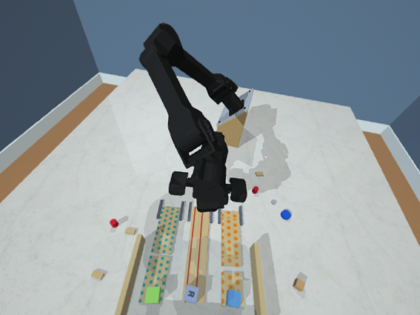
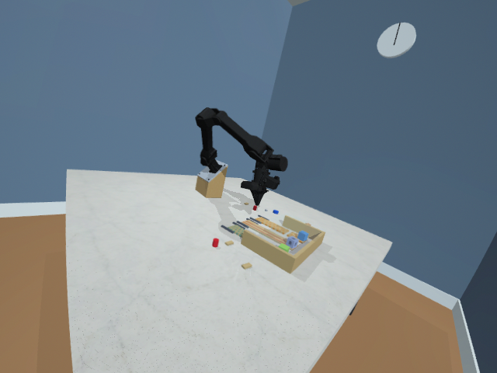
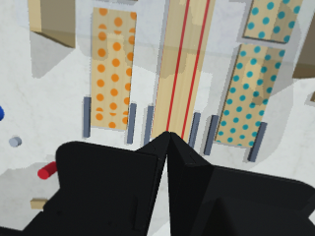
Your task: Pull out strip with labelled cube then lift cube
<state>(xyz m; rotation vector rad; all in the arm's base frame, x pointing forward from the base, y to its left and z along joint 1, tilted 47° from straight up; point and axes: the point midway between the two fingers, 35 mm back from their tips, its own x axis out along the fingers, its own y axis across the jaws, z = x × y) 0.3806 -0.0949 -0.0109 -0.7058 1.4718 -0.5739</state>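
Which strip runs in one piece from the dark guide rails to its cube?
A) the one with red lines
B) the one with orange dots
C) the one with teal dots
A: the red-lined strip runs without a gap up to the cube marked R, while both dotted strips show a crosswise break.

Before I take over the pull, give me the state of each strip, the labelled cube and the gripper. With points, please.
Red-striped strip (image 1: pixel 204 247) (image 3: pixel 184 64): in one piece, not pulled out.
Teal-dotted strip (image 1: pixel 165 230) (image 3: pixel 251 93): in two pieces.
Orange-dotted strip (image 1: pixel 232 238) (image 3: pixel 108 88): in two pieces.
Labelled cube (image 1: pixel 191 293) (image 2: pixel 291 242): on the red-striped strip, not lifted.
Gripper (image 2: pixel 257 203) (image 3: pixel 168 137): shut, empty.
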